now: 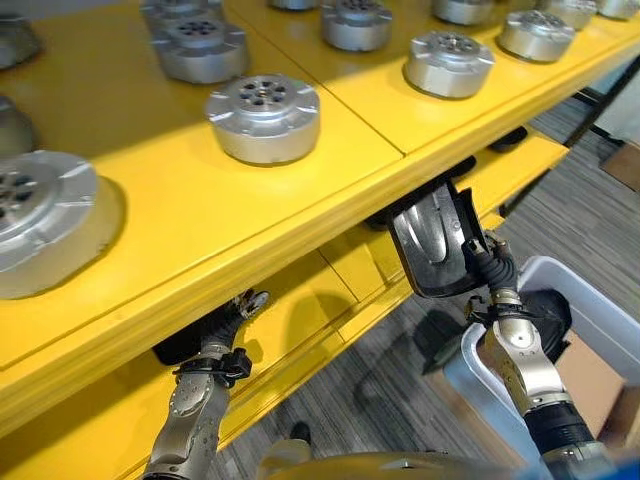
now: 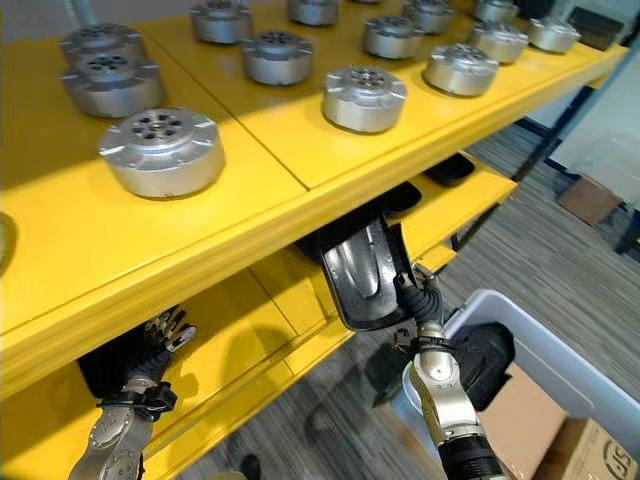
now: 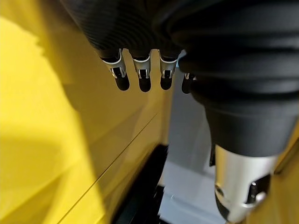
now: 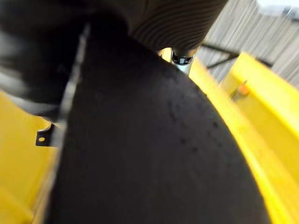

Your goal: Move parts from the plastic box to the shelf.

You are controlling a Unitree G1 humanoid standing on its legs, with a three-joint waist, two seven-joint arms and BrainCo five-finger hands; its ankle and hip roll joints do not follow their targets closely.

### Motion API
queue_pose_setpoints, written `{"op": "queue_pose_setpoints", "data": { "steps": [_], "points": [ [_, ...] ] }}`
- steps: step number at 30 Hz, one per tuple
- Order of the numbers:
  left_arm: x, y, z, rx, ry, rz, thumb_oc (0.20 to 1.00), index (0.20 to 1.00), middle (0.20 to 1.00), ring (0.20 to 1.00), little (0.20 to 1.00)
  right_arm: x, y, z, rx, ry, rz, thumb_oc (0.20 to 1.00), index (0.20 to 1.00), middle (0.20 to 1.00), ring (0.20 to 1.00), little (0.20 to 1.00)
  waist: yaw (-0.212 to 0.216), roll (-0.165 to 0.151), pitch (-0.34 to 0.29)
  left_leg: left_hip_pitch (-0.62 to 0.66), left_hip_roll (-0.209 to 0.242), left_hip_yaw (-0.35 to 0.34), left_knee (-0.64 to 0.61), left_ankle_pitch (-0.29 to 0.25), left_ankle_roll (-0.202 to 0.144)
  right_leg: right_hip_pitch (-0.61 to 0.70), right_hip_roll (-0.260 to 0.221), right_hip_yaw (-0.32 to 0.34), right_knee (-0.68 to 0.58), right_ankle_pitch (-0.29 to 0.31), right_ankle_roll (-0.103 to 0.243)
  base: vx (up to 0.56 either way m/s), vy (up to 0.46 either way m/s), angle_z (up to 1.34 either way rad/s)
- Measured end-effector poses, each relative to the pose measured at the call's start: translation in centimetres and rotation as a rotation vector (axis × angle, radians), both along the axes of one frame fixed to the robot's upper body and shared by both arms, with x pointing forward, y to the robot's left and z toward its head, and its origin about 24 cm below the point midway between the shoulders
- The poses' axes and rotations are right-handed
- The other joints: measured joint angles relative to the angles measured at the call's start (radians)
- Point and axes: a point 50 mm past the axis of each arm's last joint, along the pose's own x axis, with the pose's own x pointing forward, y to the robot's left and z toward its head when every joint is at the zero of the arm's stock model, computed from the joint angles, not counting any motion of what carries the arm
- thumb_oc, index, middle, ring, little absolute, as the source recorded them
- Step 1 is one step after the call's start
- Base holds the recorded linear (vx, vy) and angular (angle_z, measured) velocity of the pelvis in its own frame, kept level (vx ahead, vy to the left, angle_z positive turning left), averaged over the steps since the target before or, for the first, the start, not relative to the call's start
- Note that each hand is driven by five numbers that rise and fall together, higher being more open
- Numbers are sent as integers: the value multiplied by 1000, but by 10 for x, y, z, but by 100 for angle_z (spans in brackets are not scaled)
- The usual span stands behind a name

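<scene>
Mid-carry — right hand (image 2: 420, 300) curled round a black part (image 2: 362, 272), just under the yellow shelf's (image 2: 300, 215) front edge, above the plastic box (image 2: 560, 365) — left hand (image 2: 160, 335) idle, fingers relaxed; next, easing it onto the lower level.

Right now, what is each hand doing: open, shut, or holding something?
Left hand: open, fingers straight, holding nothing, at the lower shelf.
Right hand: shut on a black part.

Right hand (image 2: 425, 300): part (image 2: 362, 272) held just under the shelf (image 2: 300, 215) edge.
Box (image 2: 560, 365): below right hand.
Left hand (image 2: 160, 335): over lower shelf.
Discs (image 2: 160, 150): above both hands.
</scene>
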Motion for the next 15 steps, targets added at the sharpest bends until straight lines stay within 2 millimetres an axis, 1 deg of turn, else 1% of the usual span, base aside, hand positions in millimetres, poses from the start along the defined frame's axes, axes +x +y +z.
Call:
{"op": "queue_pose_setpoints", "data": {
  "steps": [1,2,3,4,6,7,8,9,10,11,12,13,14,15],
  "points": [
    [1,-1,0,-4,-3,0,1000,1000,1000,1000,1000,1,1,0,9,-2,-2,200,200,200,200,200,3,1,6,-7,-6,-1,14,-5,-3,11,2,-1,-13,-4,0,-103,182,40],
    [3,-3,1,-4,-7,-10,1000,1000,1000,1000,1000,0,2,-1,16,4,-5,200,200,200,200,200,-3,2,11,-30,-3,-2,46,-9,-5,20,0,-6,-23,1,-4,-79,222,28],
    [1,-5,-1,1,1,-15,1000,1000,1000,1000,1000,-1,0,-2,10,8,-5,200,200,200,200,200,-4,16,11,-19,-6,5,36,-20,-3,26,3,-7,-22,1,-4,-95,313,28],
    [1,-4,0,7,1,-17,1000,1000,1000,1000,1000,-2,-1,-3,11,14,-9,200,200,200,200,200,-6,16,14,-16,-16,3,33,-23,1,33,-2,-5,-22,2,-6,-73,250,22],
    [2,-3,0,17,0,-15,1000,1000,1000,1000,1000,-5,-1,-8,14,37,-14,200,200,200,200,200,-6,16,18,-9,-16,0,30,-26,9,39,-13,1,-16,24,-29,-58,238,13],
    [4,-3,1,34,-5,-21,1000,1000,1000,1000,1000,-6,-2,-9,14,43,-16,200,200,200,200,200,-20,17,31,0,-26,-2,35,-35,22,39,-27,53,18,42,-49,-120,292,17],
    [4,-4,2,38,-8,-23,1000,1000,1000,1000,1000,-7,-1,-10,15,46,-13,200,200,200,200,200,-27,24,39,4,-22,-22,34,-39,31,37,-30,111,44,52,-56,-170,299,30],
    [9,-7,4,28,-23,-22,1000,1000,1000,1000,1000,-8,0,-8,9,37,10,200,200,200,200,200,-59,41,53,0,-33,-42,42,-23,66,-84,-31,423,193,64,-35,-65,161,35],
    [14,-7,6,38,-33,-34,1000,1000,1000,1000,1000,-9,1,-9,16,37,14,200,200,200,200,200,-74,43,65,0,-22,-35,38,-15,78,-116,8,535,223,4,23,-71,219,26],
    [17,-8,9,40,-44,-39,1000,1000,1000,1000,1000,-9,2,-10,20,44,21,200,200,200,200,200,-78,49,69,2,-14,-46,25,-11,79,-127,38,566,236,-29,46,-36,121,58],
    [27,-11,17,35,-84,-49,1000,1000,1000,1000,1000,-13,0,-14,16,64,35,200,200,200,200,200,-110,74,88,5,15,-109,-5,22,91,-153,246,694,331,-183,8,-22,133,73],
    [29,-16,20,30,-99,-65,1000,1000,1000,1000,1000,-13,-1,-14,9,67,41,200,200,200,200,200,-116,56,80,21,12,-115,-35,38,90,-162,349,719,382,-231,-42,0,72,75],
    [27,-17,18,27,-93,-69,1000,1000,1000,1000,1000,-14,-2,-14,9,66,48,200,200,200,200,200,-112,48,67,19,-2,-120,-43,38,89,-147,382,714,342,-244,-60,-18,33,52],
    [25,-20,15,17,-82,-72,1000,1000,1000,1000,1000,-15,-2,-15,18,65,52,200,200,200,200,200,-119,42,53,18,-16,-140,-46,40,86,-106,424,744,218,-256,-73,-48,-80,34]
  ]
}}
